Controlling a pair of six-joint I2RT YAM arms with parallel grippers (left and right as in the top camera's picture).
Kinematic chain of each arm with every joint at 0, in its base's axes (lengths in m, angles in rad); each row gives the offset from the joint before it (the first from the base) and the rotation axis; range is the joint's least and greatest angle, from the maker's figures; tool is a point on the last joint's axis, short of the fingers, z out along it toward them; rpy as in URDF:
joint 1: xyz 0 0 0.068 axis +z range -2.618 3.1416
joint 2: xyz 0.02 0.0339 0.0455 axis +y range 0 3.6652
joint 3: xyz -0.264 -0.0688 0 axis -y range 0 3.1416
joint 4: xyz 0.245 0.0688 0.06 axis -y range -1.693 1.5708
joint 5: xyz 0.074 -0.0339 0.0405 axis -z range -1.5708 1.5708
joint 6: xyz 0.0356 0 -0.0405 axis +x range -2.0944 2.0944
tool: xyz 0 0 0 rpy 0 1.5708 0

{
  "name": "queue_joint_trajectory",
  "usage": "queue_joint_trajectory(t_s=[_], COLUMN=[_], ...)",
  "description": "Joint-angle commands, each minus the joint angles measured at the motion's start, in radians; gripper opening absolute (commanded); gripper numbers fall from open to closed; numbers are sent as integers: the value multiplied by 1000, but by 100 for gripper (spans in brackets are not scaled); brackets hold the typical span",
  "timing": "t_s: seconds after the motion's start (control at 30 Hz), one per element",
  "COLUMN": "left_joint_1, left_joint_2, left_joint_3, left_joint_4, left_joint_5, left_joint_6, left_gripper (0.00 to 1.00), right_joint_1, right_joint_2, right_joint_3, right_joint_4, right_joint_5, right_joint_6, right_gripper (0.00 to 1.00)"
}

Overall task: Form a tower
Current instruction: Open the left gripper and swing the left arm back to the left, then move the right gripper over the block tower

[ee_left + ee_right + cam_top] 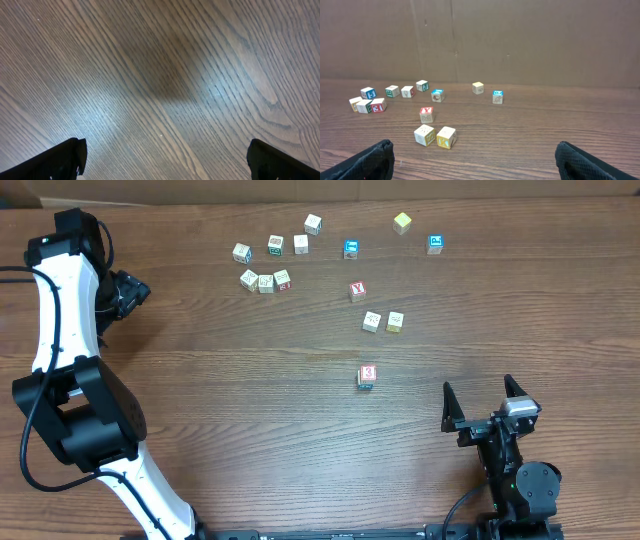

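Tower (367, 376) stands alone at middle of bench (250, 440), well apart from loose cubes (265, 280). Overhead shows red-marked top, blue face lower down (height not readable from above). Not found in right wrist view.

Left tool (128, 288) released, fingers spread over bare wood, nothing between them – sits far left, likely to keep clear of stack.

Right tool (480, 395) likewise released and empty, near front edge, facing cubes.

Judgement: column free-standing, unsupported – any careless approach could topple it.
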Motion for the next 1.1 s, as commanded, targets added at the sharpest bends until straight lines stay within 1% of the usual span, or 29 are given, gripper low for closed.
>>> queue_joint_trajectory(t_s=[0.0,0.4,0.53,0.67,0.83,0.9,1.07], left_joint_1=[-5,-5,-5,-5,-5,-5,-5], left_joint_2=[3,3,3,3,3,3,3], left_joint_3=[13,13,13,13,13,13,13], left_joint_4=[2,2,2,2,2,2,2], left_joint_5=[11,11,11,11,11,11,11], left_joint_6=[8,8,8,8,8,8,8], left_gripper=[100,99,100,99,100,99,100], right_joint_1=[1,1,1,1,0,0,-11], right_joint_2=[-6,-6,-6,-6,-6,-6,23], right_joint_3=[-10,-10,-10,-10,-8,18,158], right_joint_4=[6,6,40,121,282,312,261], right_joint_5=[-5,-2,7,-10,-71,-76,-33], right_joint_6=[6,5,-6,24,56,56,55], right_gripper=[100,100,100,100,100,100,100])
